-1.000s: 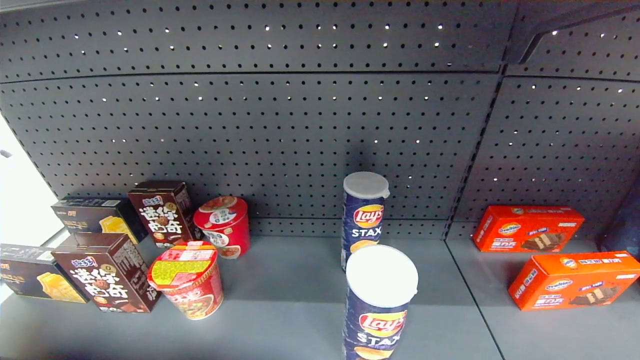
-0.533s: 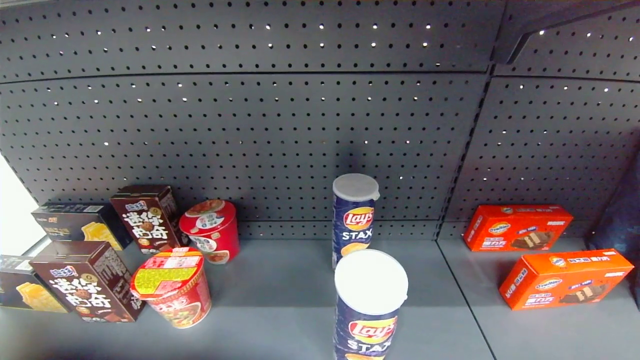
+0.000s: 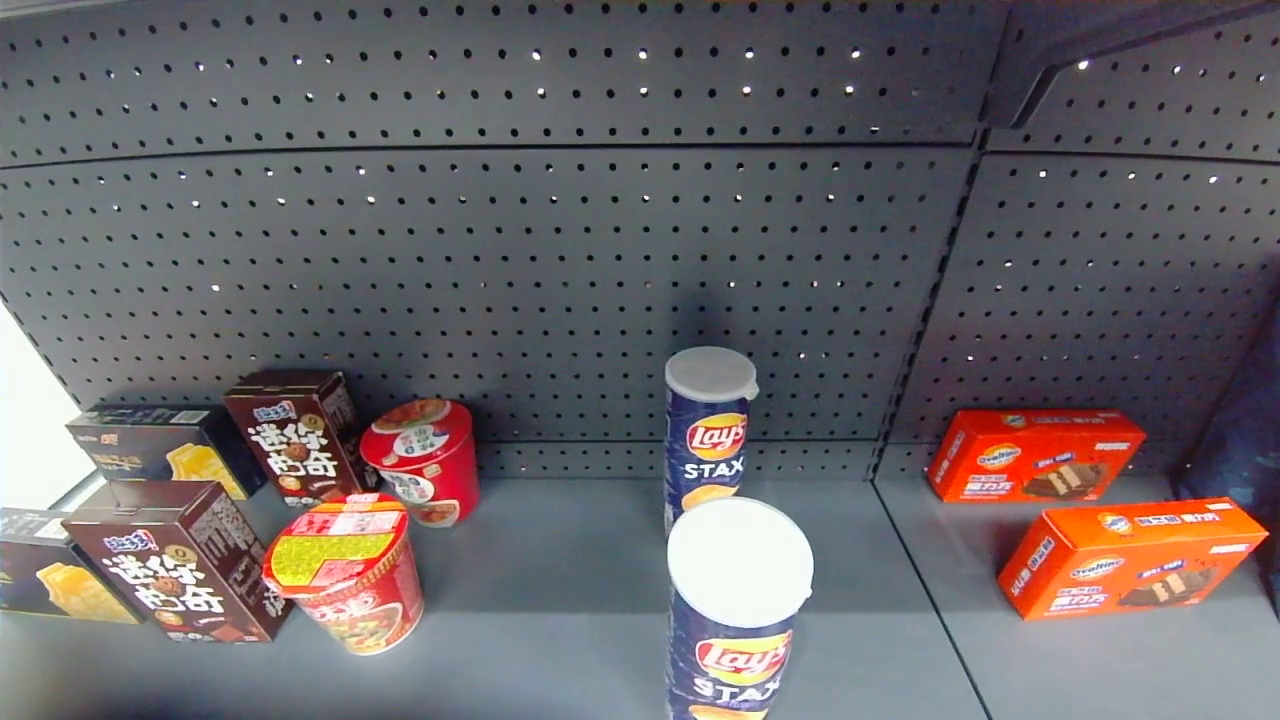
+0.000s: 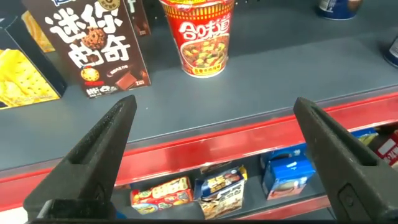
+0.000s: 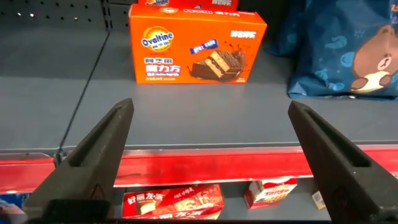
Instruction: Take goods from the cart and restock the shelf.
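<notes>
1. The shelf [image 3: 560, 590] runs across the lower half of the frame, backed by a dark pegboard wall [image 3: 500, 250].
2. At lower left, two black boxes [image 3: 150, 445], two brown boxes [image 3: 175, 560] and two noodle cups [image 3: 345, 570] stand close together in front-and-back pairs. The outermost box is cut by the frame's left edge.
3. At centre, two chip cans [image 3: 708, 440] stand upright, one behind the other. The nearer one reaches the bottom edge.
4. A broad band of shelf floor separates the cups from the cans. A narrower band runs right of the cans to a seam [image 3: 930, 590].
5. At lower right, two orange boxes [image 3: 1035, 455] sit apart, one behind the other, with a blue bag [image 3: 1245, 440] at the right edge.
6. The left gripper [image 4: 214, 104] hangs just outside the shelf's red lip [image 4: 236, 140], facing the front cup. Its jaws are spread wide and hold nothing.
7. The right gripper [image 5: 211, 106] hangs outside the same lip, facing an orange box. Its jaws are also wide apart and hold nothing.
</notes>
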